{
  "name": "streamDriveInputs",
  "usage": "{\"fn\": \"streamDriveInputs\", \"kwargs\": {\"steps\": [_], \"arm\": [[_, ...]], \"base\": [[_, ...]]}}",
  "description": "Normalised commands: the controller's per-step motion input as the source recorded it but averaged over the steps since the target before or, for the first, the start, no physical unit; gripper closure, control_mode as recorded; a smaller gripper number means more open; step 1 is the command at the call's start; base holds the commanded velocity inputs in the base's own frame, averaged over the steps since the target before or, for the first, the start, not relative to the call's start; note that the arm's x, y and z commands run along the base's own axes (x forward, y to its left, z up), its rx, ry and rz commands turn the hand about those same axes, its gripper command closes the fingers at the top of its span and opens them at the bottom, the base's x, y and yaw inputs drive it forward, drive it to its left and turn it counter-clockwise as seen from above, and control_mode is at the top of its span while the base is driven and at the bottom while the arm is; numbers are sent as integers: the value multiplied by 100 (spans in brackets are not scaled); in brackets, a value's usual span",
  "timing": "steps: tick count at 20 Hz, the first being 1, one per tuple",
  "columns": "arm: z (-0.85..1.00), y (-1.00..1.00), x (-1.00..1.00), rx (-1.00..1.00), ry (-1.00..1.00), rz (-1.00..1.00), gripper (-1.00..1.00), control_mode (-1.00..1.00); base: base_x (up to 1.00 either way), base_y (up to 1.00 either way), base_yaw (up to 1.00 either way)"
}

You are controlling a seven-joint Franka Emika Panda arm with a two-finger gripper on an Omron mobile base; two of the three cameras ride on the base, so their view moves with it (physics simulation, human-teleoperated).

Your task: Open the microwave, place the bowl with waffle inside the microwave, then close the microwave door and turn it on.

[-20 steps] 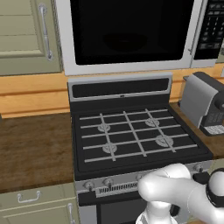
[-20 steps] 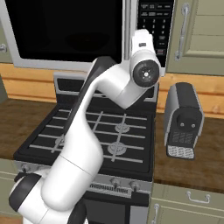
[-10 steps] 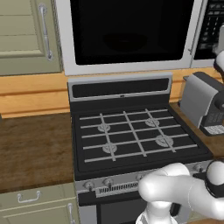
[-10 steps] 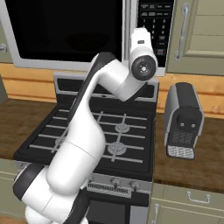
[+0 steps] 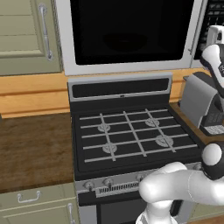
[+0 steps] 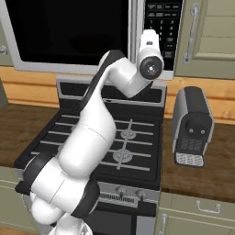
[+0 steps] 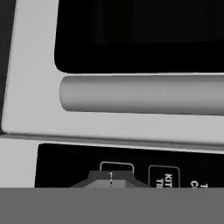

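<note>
The microwave (image 5: 131, 35) hangs above the stove (image 5: 131, 135) with its door (image 6: 69, 34) flush shut, and through the black glass I can make out only a dim round shape inside; whether that is the bowl with the waffle I cannot tell. I have the tool (image 7: 110, 177) clenched, tips together and holding nothing, right at the keypad (image 6: 163, 27) on the microwave's right, hovering over a button (image 7: 116, 168) just past the grey bar handle (image 7: 144, 94). I judge the load step done and the start press in hand. The keypad should handle as a stiff, flat panel: a short, square push with the closed tips on one button ought to do, and a sideways slip would land on the neighbouring key. The door looks rigid and hinged, and the handle is the place to take hold if it must be reopened; the glass is smooth and offers no grip. The coffee machine (image 6: 193, 126) stands on the table (image 6: 202, 160) right of the stove, well below the tool, and the burners carry nothing I can see.
</note>
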Motion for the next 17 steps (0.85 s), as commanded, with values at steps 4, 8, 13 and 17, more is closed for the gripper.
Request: {"fn": "streamDriveInputs", "kwargs": {"steps": [4, 8, 13, 17], "arm": [[-3, 0, 70, 7, 0, 0, 100, -100], [-8, -4, 75, 7, 0, 2, 100, -100], [-21, -10, 91, 3, 3, 7, 100, -100], [-27, -8, 98, 0, 7, 10, 100, -100]], "base": [[0, 0, 0], [0, 0, 0], [0, 0, 0], [0, 0, 0]]}}
